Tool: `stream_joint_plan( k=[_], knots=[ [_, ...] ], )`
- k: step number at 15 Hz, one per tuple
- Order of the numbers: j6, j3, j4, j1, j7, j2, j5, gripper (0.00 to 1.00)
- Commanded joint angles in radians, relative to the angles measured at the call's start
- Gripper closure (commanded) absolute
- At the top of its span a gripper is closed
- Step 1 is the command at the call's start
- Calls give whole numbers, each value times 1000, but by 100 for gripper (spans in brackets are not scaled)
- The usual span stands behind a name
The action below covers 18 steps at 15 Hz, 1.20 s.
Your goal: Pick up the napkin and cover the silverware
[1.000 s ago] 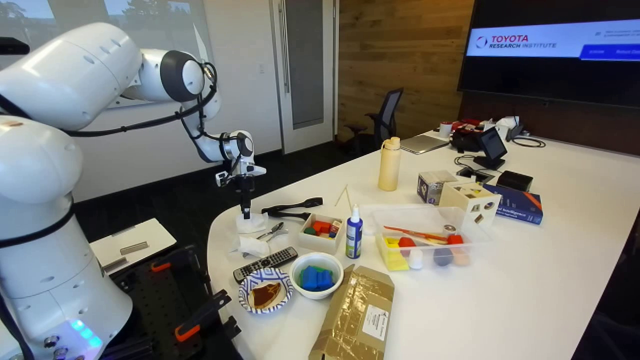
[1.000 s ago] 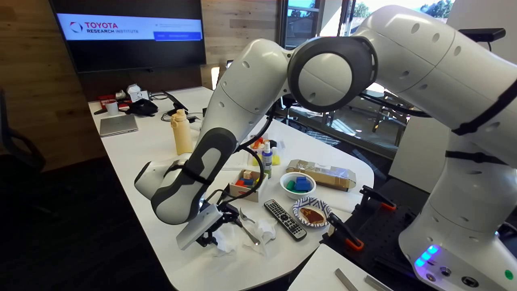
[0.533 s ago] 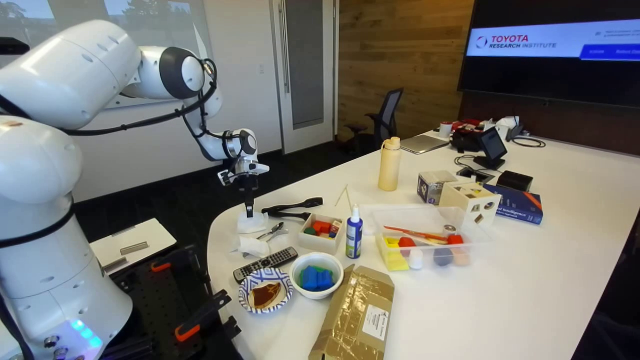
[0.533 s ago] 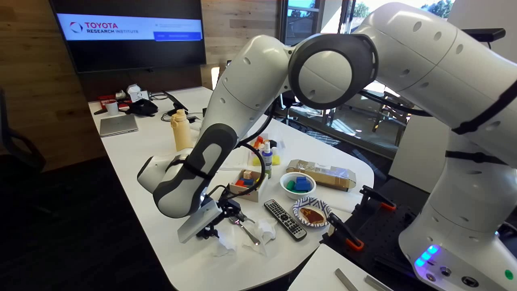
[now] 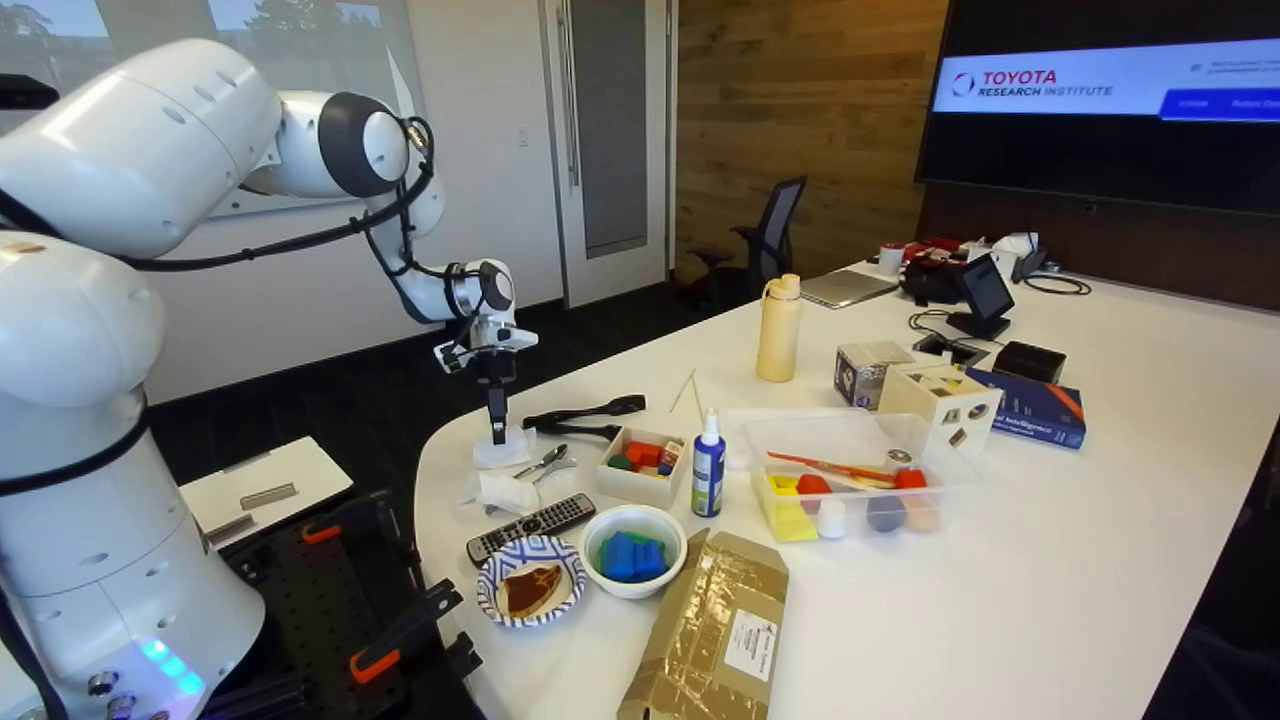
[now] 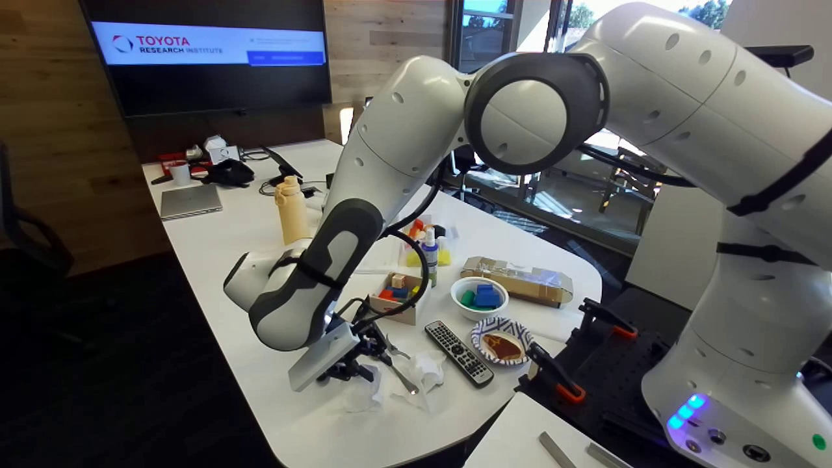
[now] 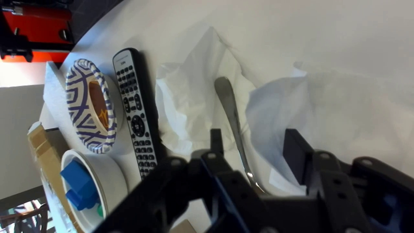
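Wrist view: see the pincer spread at the lower right of centre, with dark fingertips well apart. Find the white napkin at the right of the frame, partly behind the right-hand fingertip, with a curled edge in the gap. Cannot tell touching from hovering there. Note the silverware at centre, with one metal handle lying on a crumpled second napkin and running down behind the pincer. Make out a fork just beside that handle in an exterior view. See a remote control left of centre, a patterned paper bowl at far left, a white bowl of blue blocks at lower left. Spot black tongs on the worktop, mid-frame in an exterior view.
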<state>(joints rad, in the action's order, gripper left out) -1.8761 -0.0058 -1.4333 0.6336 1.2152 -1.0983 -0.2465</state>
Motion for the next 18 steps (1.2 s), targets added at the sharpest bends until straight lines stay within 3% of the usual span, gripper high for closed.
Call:
stream_joint_plan(
  k=[1,4,13,18],
  knots=[
    [18,-1,-53,-3,35,51,7,79],
    [14,-2,-68,-3,53,61,7,99],
    [-28,8,-283,-26,205,173,15,100],
    [-85,26,-370,-38,278,173,26,100]
  ],
)
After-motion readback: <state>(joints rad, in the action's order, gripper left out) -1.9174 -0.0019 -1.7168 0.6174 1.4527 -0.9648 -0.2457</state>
